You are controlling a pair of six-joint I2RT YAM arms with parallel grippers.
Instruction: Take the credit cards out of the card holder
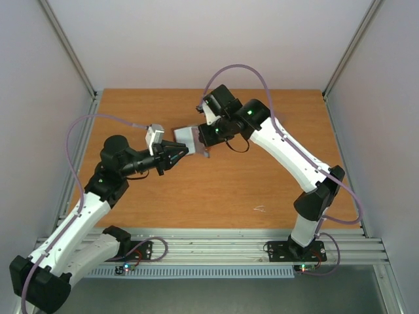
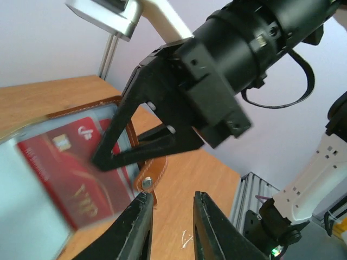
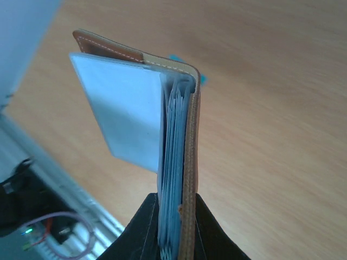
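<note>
Wood-grain table [image 1: 216,190] inside white walls is all the backdrop we have, and nothing lies on it near the action that we can name.

At 8 o'clock from the holder [image 1: 188,137], the left claw [image 1: 185,152] points its tips at the open edge. In its own wrist view the fingers stand slightly spread with bare table showing between them, pinching nothing. We judge that it is lined up this way to nip a card's edge and draw it sideways out of a sleeve.

The holder hangs in the air a little toward 12 o'clock of the table's centre, not resting on the wood. It is opened like a book, which turns the sleeves toward the left arm. A red card [image 2: 65,173] sits in the sleeve facing that camera. On it we read "VIP", upright from there, beside a gold chip [image 2: 64,142] and a pale script mark too blurred to read. The snap tab [image 2: 146,183] dangles just above the left fingertips.

From 2 o'clock comes the right claw [image 3: 174,233], pressed together on the holder's brown cover and the stack of pale leaves, near the bottom edge. That leaves the outer leaf [image 3: 122,114] free to fan out. A teal sliver [image 3: 201,77] peeks past the spine; we cannot tell what it belongs to.
</note>
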